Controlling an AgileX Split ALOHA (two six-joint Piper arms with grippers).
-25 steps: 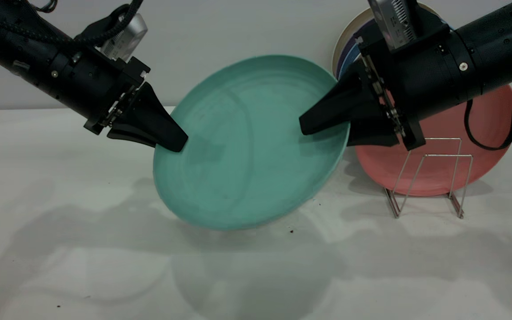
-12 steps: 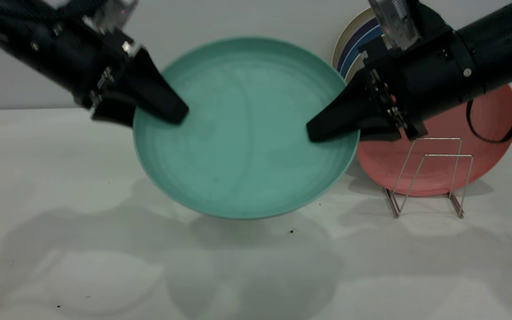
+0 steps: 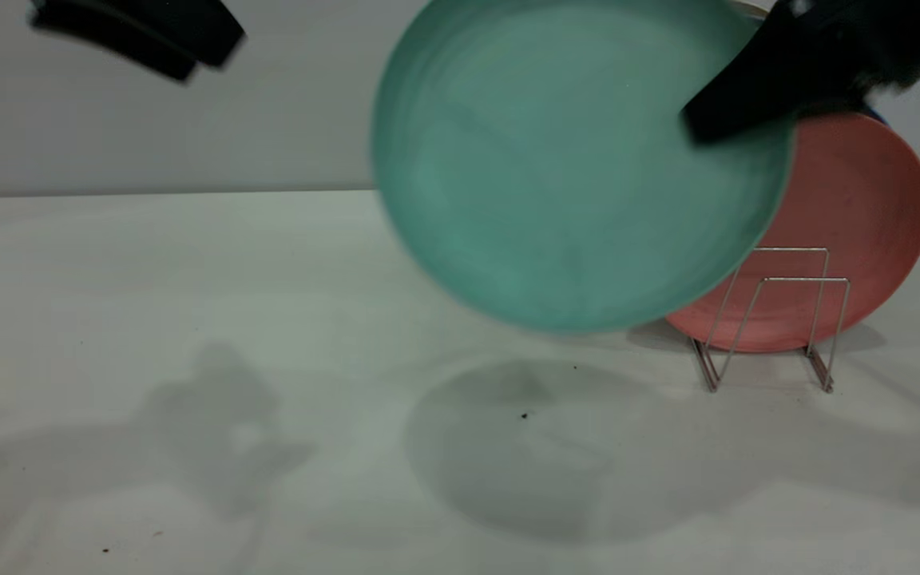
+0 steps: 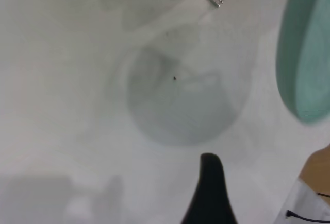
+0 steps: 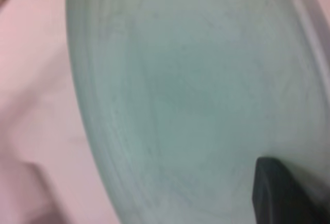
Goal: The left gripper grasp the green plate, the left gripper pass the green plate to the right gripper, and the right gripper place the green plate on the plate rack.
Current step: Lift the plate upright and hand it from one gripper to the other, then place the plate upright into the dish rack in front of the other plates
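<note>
Right gripper [image 3: 695,128] fingers [image 3: 747,88] on green plate's [image 3: 556,176] upper right rim

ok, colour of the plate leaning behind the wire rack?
Salmon-pink round plate behind the silver wire rack; clearest in the exterior view.

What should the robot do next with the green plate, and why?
Probably carry it a little further right and start lowering it toward the rack. The right claw alone holds the green plate up in the air, left of and above the rack, while the left claw is off it, far away.
</note>
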